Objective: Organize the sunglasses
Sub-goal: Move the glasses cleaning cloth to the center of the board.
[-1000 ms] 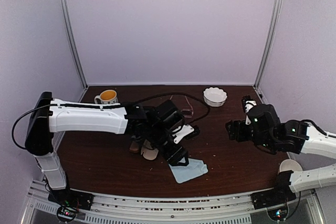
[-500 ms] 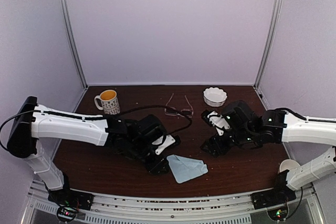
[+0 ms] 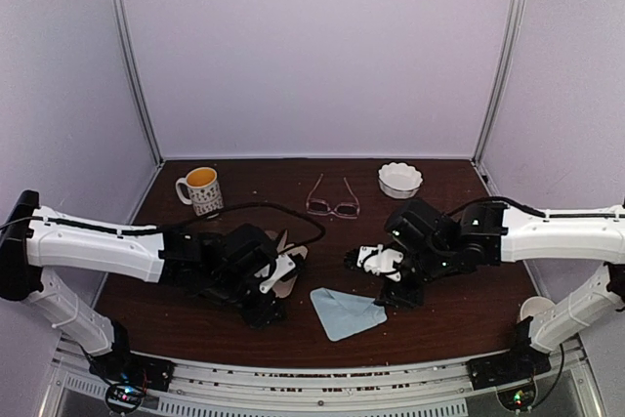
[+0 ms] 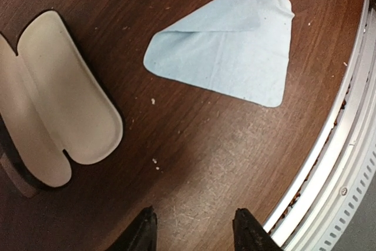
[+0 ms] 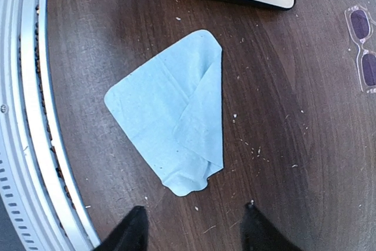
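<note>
Looking down from above: finds the left gripper [image 3: 266, 312] low over the table [image 3: 264, 181] near the front edge, just left of the cloth [image 3: 348, 312]. Shows its fingers [image 4: 144, 232] spread in the left wrist view, with only bare wood between them, pinching nothing. Places the open case [image 4: 59, 104] to the left in that same view, cream lining up, both halves flat on the wood, apart from the cloth. Puts the right gripper [image 3: 400, 294] on the other side of the cloth, just right of it, also low. Shows those fingers [image 5: 132, 230] parted too, gripping nothing, tips short of the cloth's near corner. Leaves the cloth between the two grippers, pale blue, flat, with one flap folded over, touched by neither. Finds the pink glasses [image 3: 332, 205] farther back, mid-table, well apart from both grippers, resting lenses toward the front with both arms unfolded and pointing to the back wall. Catches the same pair at the right edge of the right wrist view, partly cut off by the frame. Sets the mug [image 3: 200, 189] at the back left, orange on the inside, and the white bowl [image 3: 400, 180] at the back right, both apart from the arms. Notes a metal rail [image 5: 29, 116] along the front edge, close to the cloth.
</note>
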You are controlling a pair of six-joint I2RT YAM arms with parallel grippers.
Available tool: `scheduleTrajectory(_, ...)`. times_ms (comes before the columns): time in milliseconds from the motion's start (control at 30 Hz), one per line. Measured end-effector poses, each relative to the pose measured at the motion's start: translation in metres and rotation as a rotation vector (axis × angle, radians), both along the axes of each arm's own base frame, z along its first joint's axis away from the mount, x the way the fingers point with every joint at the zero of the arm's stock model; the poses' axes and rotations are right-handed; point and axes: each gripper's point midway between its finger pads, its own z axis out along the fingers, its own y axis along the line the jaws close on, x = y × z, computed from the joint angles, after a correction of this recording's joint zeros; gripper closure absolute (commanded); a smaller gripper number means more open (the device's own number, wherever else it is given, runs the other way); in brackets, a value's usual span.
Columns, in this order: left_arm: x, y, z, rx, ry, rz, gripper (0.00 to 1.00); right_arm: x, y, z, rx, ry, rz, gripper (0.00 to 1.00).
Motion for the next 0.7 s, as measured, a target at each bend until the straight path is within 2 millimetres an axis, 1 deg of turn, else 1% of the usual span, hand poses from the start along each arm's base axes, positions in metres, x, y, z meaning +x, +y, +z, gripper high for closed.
scheduleTrajectory(133,0.005,0.014,-0.002,0.0,-0.012,0.038,0.55,0.003,0.008,-0.013,-0.055,0.012,0.038,0.72)
scheduleTrajectory(233,0.007,0.019,-0.003,-0.01,-0.017,0.058,0.56,0.003,0.016,-0.03,-0.107,0.038,0.057,0.75)
scheduleTrajectory(333,0.007,0.024,-0.001,-0.025,-0.019,0.07,0.57,-0.005,0.024,-0.051,-0.16,0.063,0.095,0.76)
scheduleTrajectory(467,0.008,0.024,0.005,-0.052,-0.028,0.079,0.57,-0.015,0.028,-0.076,-0.223,0.085,0.13,0.74)
scheduleTrajectory(567,0.009,0.025,0.007,-0.06,-0.03,0.085,0.57,-0.012,0.03,-0.086,-0.247,0.073,0.129,0.73)
scheduleTrajectory(700,0.008,0.029,0.003,-0.06,-0.026,0.092,0.58,-0.005,0.032,-0.091,-0.26,0.045,0.12,0.72)
